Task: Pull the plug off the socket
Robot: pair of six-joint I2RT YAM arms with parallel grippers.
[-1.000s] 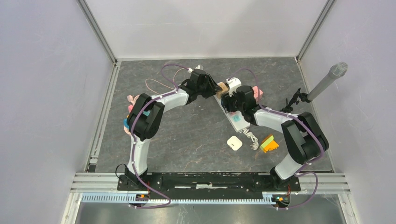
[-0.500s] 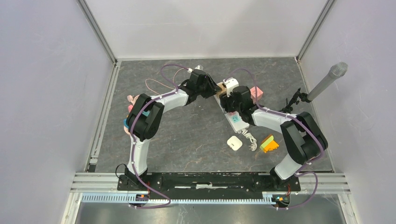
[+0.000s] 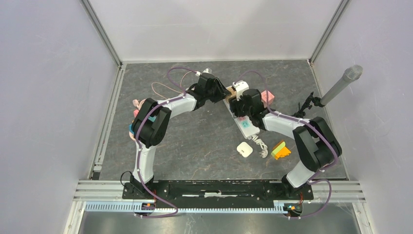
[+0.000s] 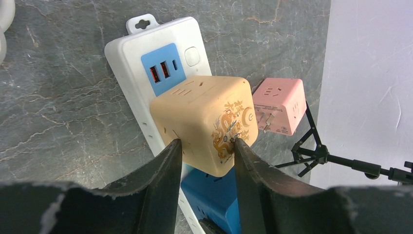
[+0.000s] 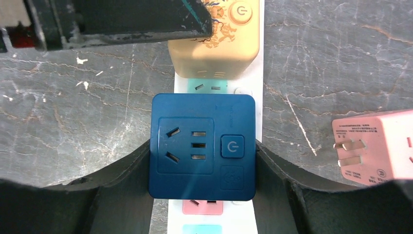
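- Change since the earlier view: the right arm's wrist had edged slightly toward the left arm, uncovering more of the pink cube point(image 3: 267, 96). The other items lay as before.
- Desk point(image 3: 204, 141): dark grey, marbled surface, carrying everything below.
- Microphone point(image 3: 341, 85): grey, on a small black tripod at the desk's right edge.
- Power strip point(image 4: 146, 53): white and long, lying flat between the two arms, with a blue USB panel and a button at its far end.
- Left pincer point(image 4: 207, 146): part open, both fingertips at the near side of the beige cube plug.
- Right pincer point(image 5: 202, 145): fingers closed against the two flanks of the blue cube plug.
- Beige cube plug point(image 4: 204, 112): dragon print and power button on one face, sitting on the strip just beside the USB panel.
- Blue cube plug point(image 5: 202, 161): seated on the strip next to the beige one, a teal socket showing between them.
- Pink cube: loose on the desk beside the strip, lying on its side, prongs exposed.
- White adapter point(image 3: 244, 149): loose on the desk, near the strip's cord end.
- Yellow, green and orange block point(image 3: 281, 150): just right of the cord.
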